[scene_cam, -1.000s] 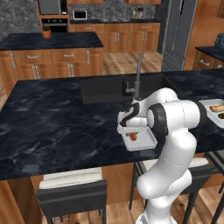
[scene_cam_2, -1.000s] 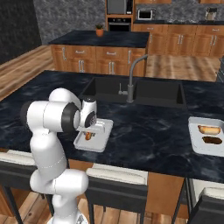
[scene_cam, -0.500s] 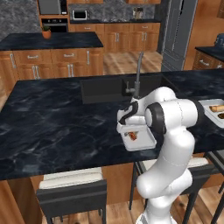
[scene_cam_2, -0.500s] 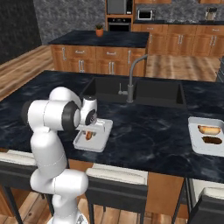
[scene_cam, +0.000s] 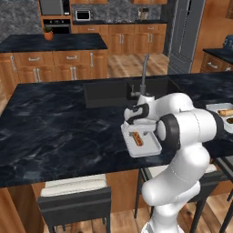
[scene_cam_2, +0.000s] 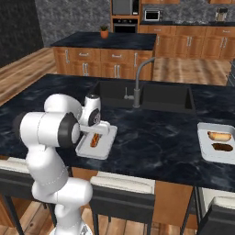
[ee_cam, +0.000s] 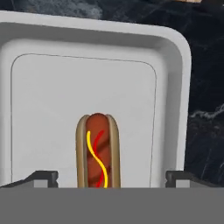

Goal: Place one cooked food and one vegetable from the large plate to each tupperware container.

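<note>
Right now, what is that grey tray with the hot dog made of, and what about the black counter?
The grey tray looks like smooth matte plastic: even light grey, soft rounded corners, no shine. The counter looks like polished dark stone, maybe marble or granite, with pale veins and a faint gloss. The hot dog looks like a soft bun around a sausage.

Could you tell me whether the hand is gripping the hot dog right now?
No, the hot dog lies on the tray floor with the hand's fingertips spread wide, clear of it.
</note>
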